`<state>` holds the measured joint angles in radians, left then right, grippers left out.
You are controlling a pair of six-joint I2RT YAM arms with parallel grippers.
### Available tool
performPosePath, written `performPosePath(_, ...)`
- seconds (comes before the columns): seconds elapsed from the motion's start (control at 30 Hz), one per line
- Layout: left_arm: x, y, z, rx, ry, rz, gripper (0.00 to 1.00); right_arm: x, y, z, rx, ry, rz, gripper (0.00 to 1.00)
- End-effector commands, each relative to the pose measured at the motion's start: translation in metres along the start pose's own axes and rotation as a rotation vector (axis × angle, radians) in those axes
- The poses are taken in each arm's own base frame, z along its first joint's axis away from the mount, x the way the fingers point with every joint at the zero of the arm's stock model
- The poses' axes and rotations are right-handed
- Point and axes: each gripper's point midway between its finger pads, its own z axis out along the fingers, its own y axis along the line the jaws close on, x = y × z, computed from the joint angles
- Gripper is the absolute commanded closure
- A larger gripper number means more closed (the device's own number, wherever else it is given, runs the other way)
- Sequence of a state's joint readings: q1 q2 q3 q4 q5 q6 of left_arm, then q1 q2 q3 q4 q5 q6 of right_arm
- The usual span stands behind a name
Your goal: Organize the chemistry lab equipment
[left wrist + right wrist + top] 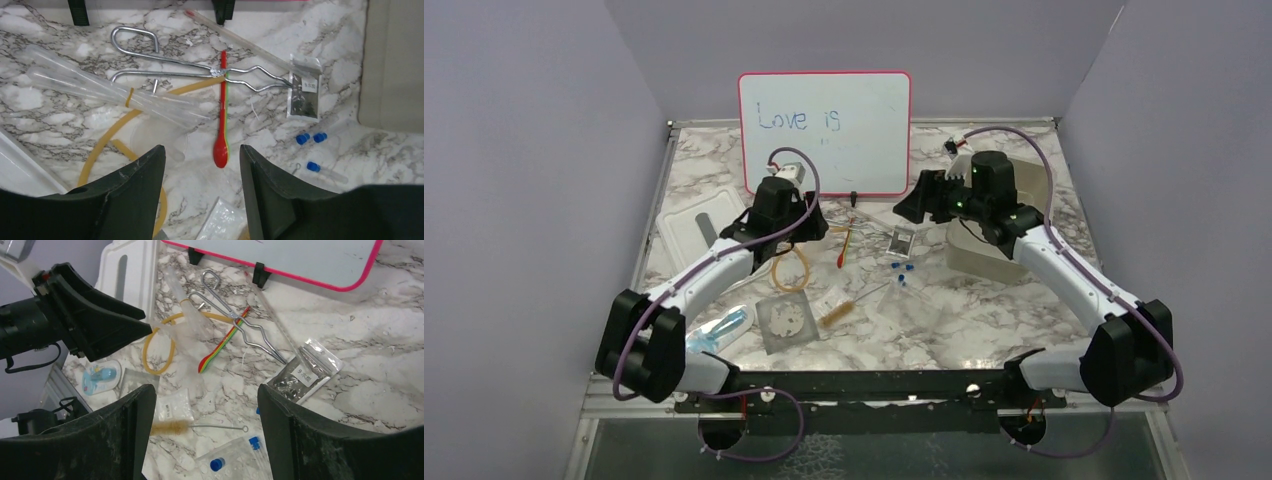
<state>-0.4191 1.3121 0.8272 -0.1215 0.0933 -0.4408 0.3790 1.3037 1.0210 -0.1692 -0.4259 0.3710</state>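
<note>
Loose equipment lies mid-table. The amber tubing loop point(792, 270) point(105, 145) point(155, 347), a red-tipped spoon-like dropper point(844, 245) point(220, 150) point(217, 350), wire tongs point(200, 72) point(235, 320) and bundled clear tubes point(100, 90) lie together. The bristle brush point(839, 312) point(170, 427), grey gauze mat point(784, 320) and blue-capped pieces point(902, 270) point(310, 137) lie nearer, the silver packet by the tongs' tips. My left gripper point(817, 230) point(201, 150) is open and empty above the tubing. My right gripper point(909, 208) point(205, 390) is open and empty above the packet.
The red-framed whiteboard point(824, 130) stands at the back. The beige bin point(984, 250) point(392, 65) sits under my right arm. Its lid point(694, 225) point(127, 270) lies at the left. A blue-tinted packet point(719, 328) lies near the left arm's base.
</note>
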Motion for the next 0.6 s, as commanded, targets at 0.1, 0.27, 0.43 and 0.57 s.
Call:
performPosePath(0.1, -0.011, 0.024, 0.032, -0.188, 0.012, 0.027, 0.54, -0.005, -0.008, 0.009, 0.026, -0.053, -0.006, 0.22)
performPosePath(0.27, 0.000, 0.025, 0.039, -0.207, 0.073, 0.013, 0.60, -0.001, -0.012, 0.009, 0.041, -0.051, -0.003, 0.23)
performPosePath(0.43, 0.011, 0.025, 0.040, -0.222, 0.106, 0.021, 0.70, -0.001, -0.012, 0.007, 0.047, -0.055, -0.005, 0.23)
performPosePath(0.57, 0.014, 0.032, 0.039, -0.255, 0.125, 0.064, 0.88, -0.002, -0.011, 0.005, 0.045, -0.061, -0.002, 0.23)
